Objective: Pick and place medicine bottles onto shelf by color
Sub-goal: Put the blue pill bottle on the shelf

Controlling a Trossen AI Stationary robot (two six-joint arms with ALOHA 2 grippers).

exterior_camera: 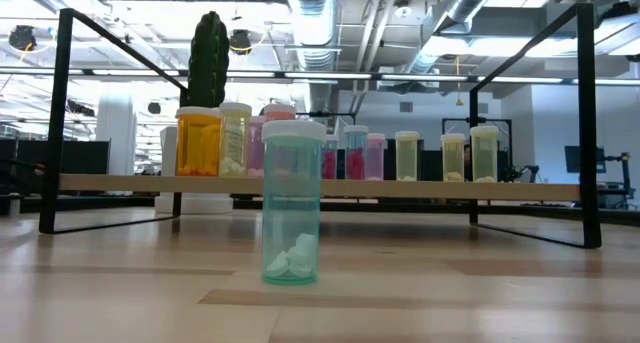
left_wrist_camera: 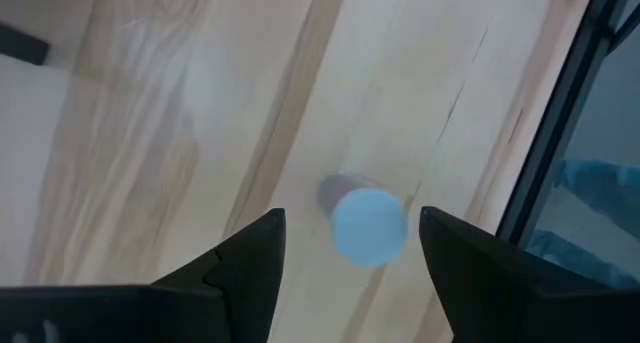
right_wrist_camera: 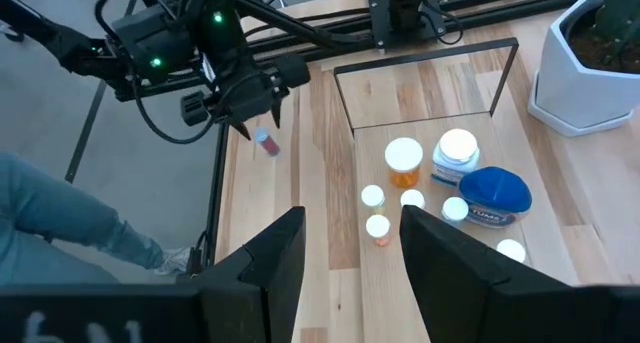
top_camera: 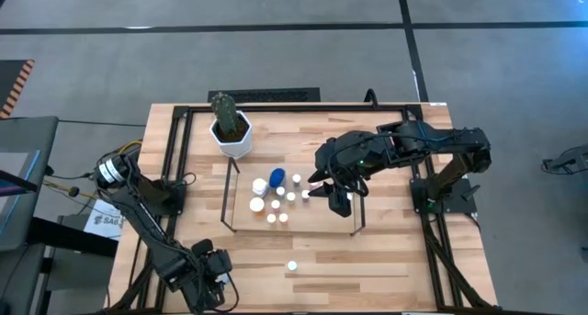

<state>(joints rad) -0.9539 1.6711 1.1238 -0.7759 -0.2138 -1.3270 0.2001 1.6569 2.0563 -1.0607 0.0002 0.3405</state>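
Fingers of my left gripper [left_wrist_camera: 345, 248] are spread, empty, hovering straight above the bottle [top_camera: 291, 266] standing upright on the table [top_camera: 386, 269], near the front edge on the left. Right gripper [top_camera: 342, 197] hangs over the shelf's right end, fingers parted, empty. Left's far nearer, so it's a straight drop.

An open-plan lab or industrial office: exposed silver ducts [exterior_camera: 470, 8] and strip lights fill the low view's top, monitors [exterior_camera: 583, 163] sit at far right, grey taped floor [top_camera: 276, 39] surrounds the table [top_camera: 386, 260].
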